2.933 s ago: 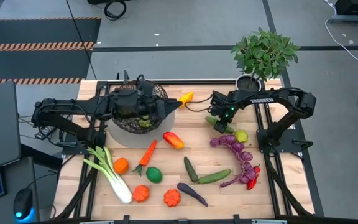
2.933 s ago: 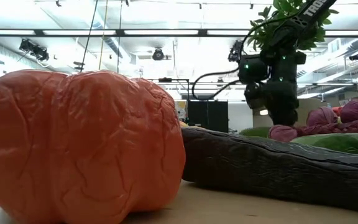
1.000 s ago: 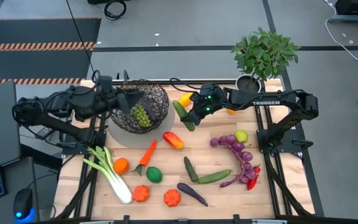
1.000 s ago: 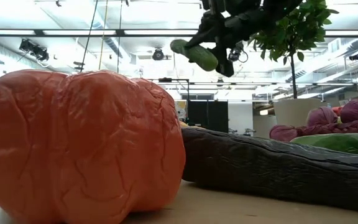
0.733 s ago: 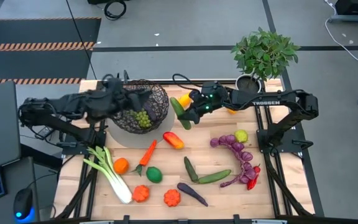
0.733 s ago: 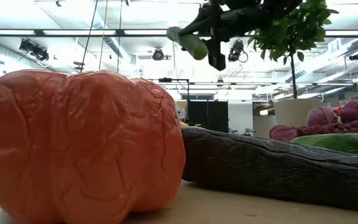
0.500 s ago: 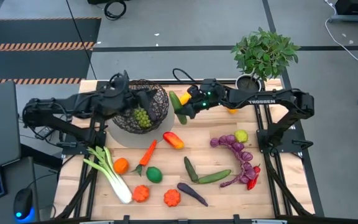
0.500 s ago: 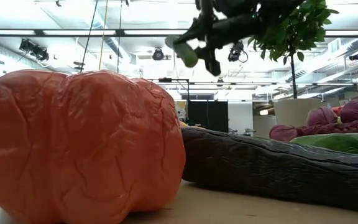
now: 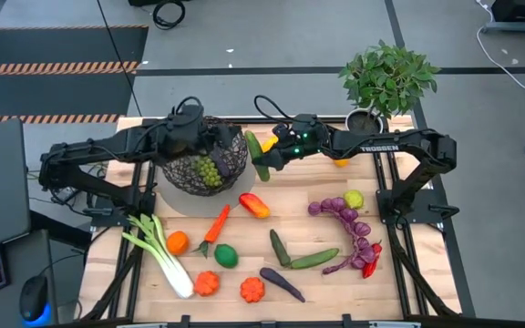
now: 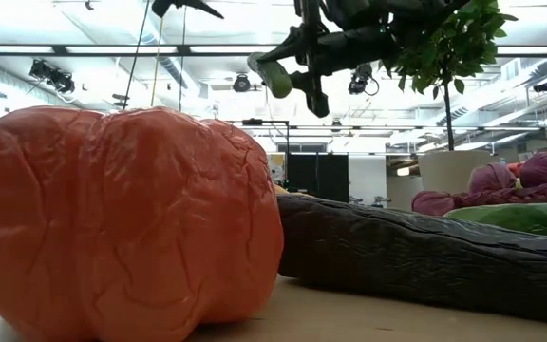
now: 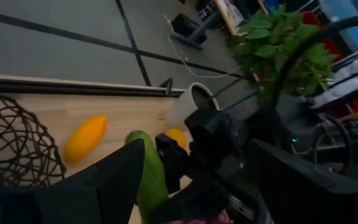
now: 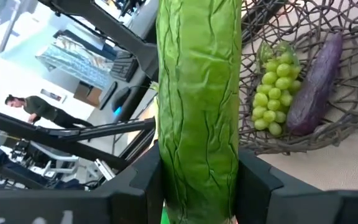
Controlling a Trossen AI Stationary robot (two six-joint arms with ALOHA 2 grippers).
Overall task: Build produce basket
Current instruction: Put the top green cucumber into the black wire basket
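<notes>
The dark wire basket (image 9: 199, 169) stands at the far left of the table and holds green grapes (image 9: 210, 169) and a purple aubergine (image 12: 316, 87). My right gripper (image 9: 272, 157) is shut on a green cucumber (image 9: 256, 155), which hangs in the air just right of the basket's rim. In the low view the cucumber (image 10: 274, 74) hangs high above the table. My left gripper (image 9: 215, 144) hovers open over the basket's far side with nothing between its fingers (image 11: 104, 180). Other produce lies loose on the table. My right gripper pinches the cucumber's two long sides (image 12: 197, 155) between its two fingers (image 12: 257, 180), about midway along it. The fingers come roughly level from the table's right and lie across the cucumber. The cucumber is lifted clear of the table, one end toward the far edge.
A potted plant (image 9: 388, 82) stands at the far right corner. A yellow fruit (image 11: 86, 138) lies to the right of the basket. A leek (image 9: 158, 255), carrot (image 9: 215, 226), orange (image 9: 178, 242), lime (image 9: 225, 256), cucumbers (image 9: 314, 259) and purple vegetables (image 9: 344, 219) cover the near half.
My right gripper has carried the cucumber toward the basket and the far edge, and the cucumber has turned a little. My left gripper has swung toward the table's right, from the basket's left side to above it, and has stayed open.
</notes>
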